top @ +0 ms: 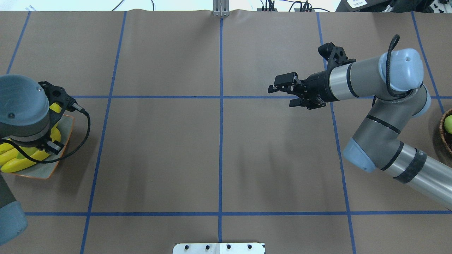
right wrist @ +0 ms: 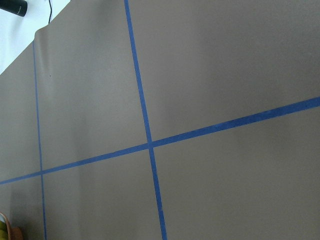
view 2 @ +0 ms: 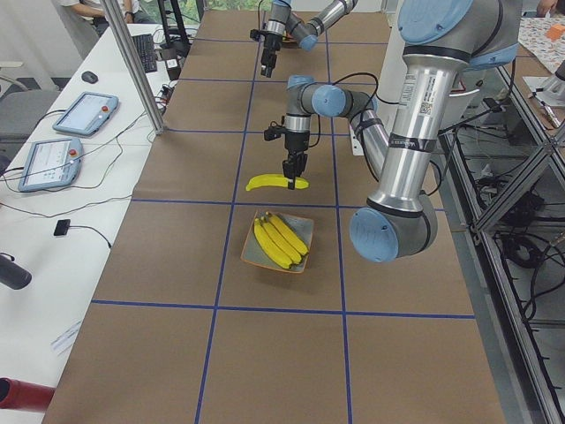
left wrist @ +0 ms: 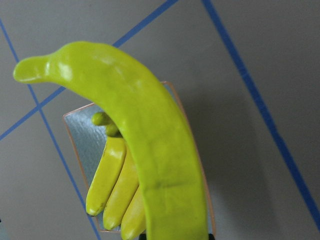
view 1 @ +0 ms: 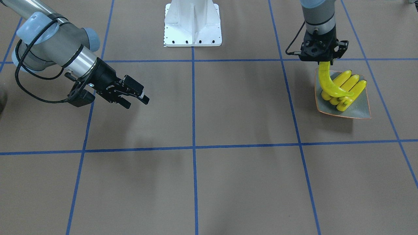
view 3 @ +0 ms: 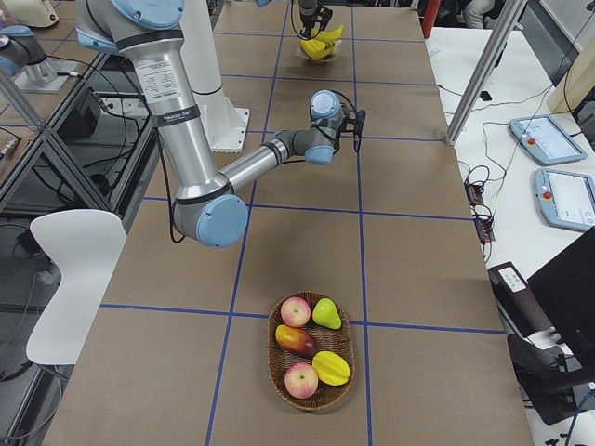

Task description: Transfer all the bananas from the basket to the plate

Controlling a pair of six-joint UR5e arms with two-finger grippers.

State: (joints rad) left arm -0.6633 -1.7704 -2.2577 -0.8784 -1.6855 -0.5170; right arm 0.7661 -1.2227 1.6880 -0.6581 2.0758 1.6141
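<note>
The fourth banana (view 1: 328,85) was clamped at one end in the left claw (view 1: 323,62), hung above the plate (view 1: 359,111) where three bananas (view 1: 351,85) lay; lowering flat before release was advised; the right claw (view 1: 137,100) was held open, empty.

The left arm (view 1: 318,16) hung its wrist down at a slant, and the left gripper (view 1: 323,62) pinched the top end of a banana (view 1: 327,83) that dangled below its fingers. The right arm (top: 379,137) reached out almost level, elbow bent, with the right gripper (top: 280,96) empty, jaws spread apart.
</note>
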